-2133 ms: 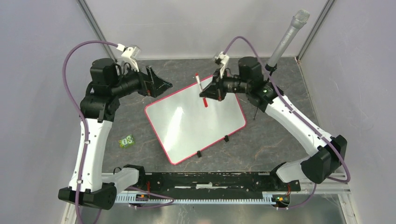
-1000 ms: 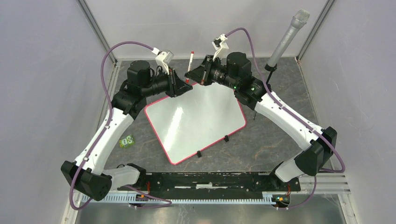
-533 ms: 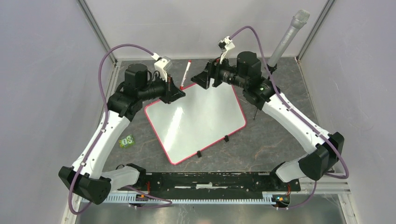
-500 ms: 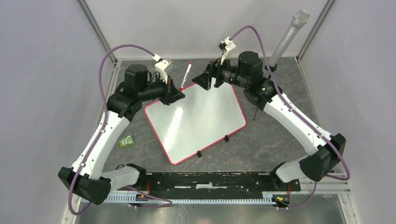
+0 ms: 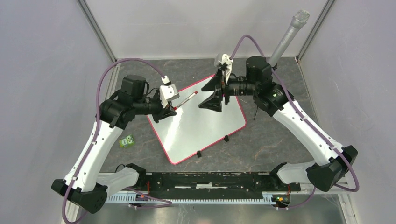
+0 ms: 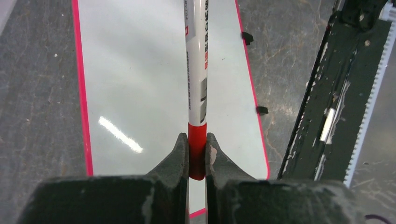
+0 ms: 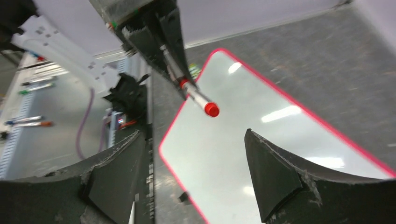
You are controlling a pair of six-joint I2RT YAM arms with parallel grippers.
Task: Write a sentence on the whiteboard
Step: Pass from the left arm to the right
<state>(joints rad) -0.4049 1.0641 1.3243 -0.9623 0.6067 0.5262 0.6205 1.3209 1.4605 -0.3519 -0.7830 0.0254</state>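
The left claw is clamped on the red end of a white marker, whose barrel reaches out over the whiteboard. The right claw stands wide apart with nothing in it, hanging above the board's far part and facing the marker. The whiteboard lies flat and askew on the dark table, between the two arms, with its black clips on the near edge.

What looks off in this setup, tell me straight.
The whiteboard lies skewed, its edges at an angle to those of the table, and bears no writing. The left gripper pinches the marker by one red end; the free end is red too, so I cannot tell whether it is capped.
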